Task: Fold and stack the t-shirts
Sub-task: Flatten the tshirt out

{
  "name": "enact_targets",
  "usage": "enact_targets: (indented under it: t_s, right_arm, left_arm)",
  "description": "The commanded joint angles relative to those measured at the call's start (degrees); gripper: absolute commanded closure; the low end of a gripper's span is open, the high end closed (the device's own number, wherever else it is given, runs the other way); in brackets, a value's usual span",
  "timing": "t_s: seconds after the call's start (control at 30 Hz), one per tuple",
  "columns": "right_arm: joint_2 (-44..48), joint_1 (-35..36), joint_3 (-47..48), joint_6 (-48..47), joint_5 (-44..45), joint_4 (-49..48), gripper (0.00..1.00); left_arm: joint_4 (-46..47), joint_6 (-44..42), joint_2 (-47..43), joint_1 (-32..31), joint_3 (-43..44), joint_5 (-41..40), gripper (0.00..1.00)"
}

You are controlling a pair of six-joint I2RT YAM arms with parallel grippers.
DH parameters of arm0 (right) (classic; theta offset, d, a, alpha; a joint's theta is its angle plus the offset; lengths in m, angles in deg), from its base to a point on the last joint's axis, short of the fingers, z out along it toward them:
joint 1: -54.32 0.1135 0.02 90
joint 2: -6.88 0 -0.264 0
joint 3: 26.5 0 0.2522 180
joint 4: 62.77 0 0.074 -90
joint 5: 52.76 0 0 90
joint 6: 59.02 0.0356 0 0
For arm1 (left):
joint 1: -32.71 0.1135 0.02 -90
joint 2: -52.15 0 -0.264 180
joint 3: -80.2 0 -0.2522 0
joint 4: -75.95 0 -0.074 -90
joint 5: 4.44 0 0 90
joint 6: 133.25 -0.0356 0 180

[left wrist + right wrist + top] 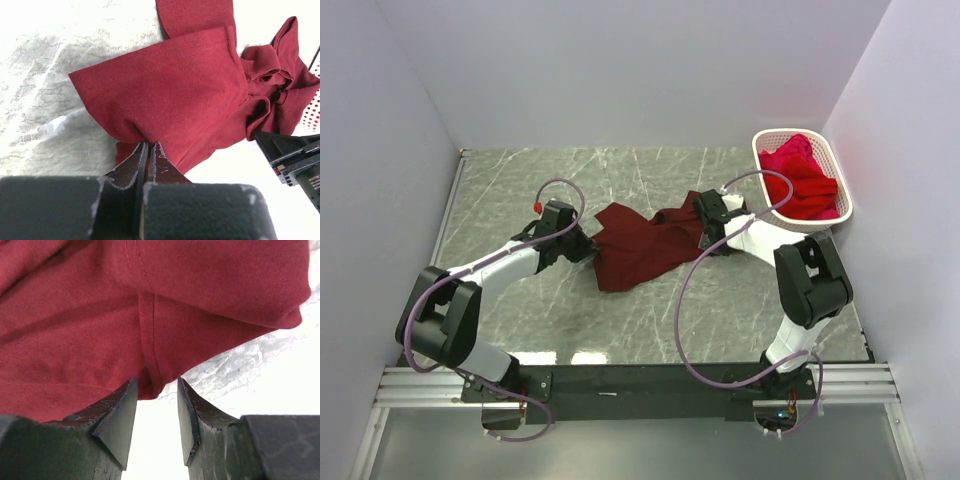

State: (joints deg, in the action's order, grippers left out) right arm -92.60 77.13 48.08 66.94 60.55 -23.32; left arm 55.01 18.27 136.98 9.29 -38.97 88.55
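Between both claws, maroon t-shirt [638, 245], left claw [588, 243] pinching.

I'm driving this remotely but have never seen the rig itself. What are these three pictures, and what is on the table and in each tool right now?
The overhead picture looks down from behind two robot arms bolted at the table's near edge. The other two come from cameras on each wrist, looking past that arm's own fingers. A dark maroon t-shirt lies crumpled on the marble-patterned table. The left tool is shut, pinching the shirt's edge. The right tool is open, its fingers straddling a seam at the shirt's other side, not clamped. A white basket at the far right holds brighter red t-shirts.
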Motion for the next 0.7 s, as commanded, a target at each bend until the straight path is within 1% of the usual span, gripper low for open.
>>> enact_targets:
  t_s: [0.0, 0.03, 0.07, 0.17, 0.33, 0.43, 0.47, 0.53, 0.57, 0.63, 0.67]
  right_arm:
    - [-0.5, 0.6, 2.5, 1.6, 2.4, -0.7, 0.55]
    - [-1.1, 0.6, 2.9, 1.6, 2.5, -0.4, 0.56]
    - [-1.7, 0.7, 3.8, 1.6, 2.8, 0.1, 0.60]
    - [-2.6, 0.8, 3.3, 1.8, 4.4, 0.6, 0.65]
    - [-0.4, 1.0, 0.3, 1.7, 5.3, 0.0, 0.68]
    - [0.1, 1.0, -1.1, 1.7, 4.9, -0.8, 0.72]
    - [-0.1, 0.9, -1.2, 1.8, 4.9, -0.8, 0.81]
    - [-0.2, 1.0, -1.1, 1.7, 4.7, -0.9, 0.92]
    - [0.0, 1.0, -0.9, 1.7, 4.6, -0.8, 1.00]
    - [0.7, 1.0, -0.3, 1.3, 5.2, 0.2, 1.00]
    - [2.6, 0.8, 1.2, 0.9, 5.1, 0.8, 1.00]
  left_arm:
    - [0.2, -1.4, -2.1, 0.3, 1.8, -0.5, 0.99]
    - [0.1, -1.5, -2.1, 0.3, 1.9, -0.7, 0.99]
    - [0.0, -1.7, -2.1, 0.3, 2.0, -0.6, 0.99]
    - [-0.6, -2.1, -2.4, 0.5, 2.4, -0.9, 0.99]
    - [-1.5, -2.9, -3.2, 0.8, 2.9, -1.3, 0.99]
    - [-1.7, -3.3, -3.5, 0.9, 3.0, -1.2, 0.99]
    - [-1.8, -3.4, -3.5, 0.9, 3.1, -1.4, 0.99]
    - [-2.0, -3.9, -3.6, 0.9, 3.6, -1.4, 0.99]
    - [-2.5, -4.2, -3.7, 1.0, 3.8, -1.4, 0.99]
    - [-3.4, -4.7, -4.2, 1.3, 5.0, -1.5, 0.99]
    - [-4.7, -5.5, -4.7, 1.5, 5.5, -1.7, 0.99]
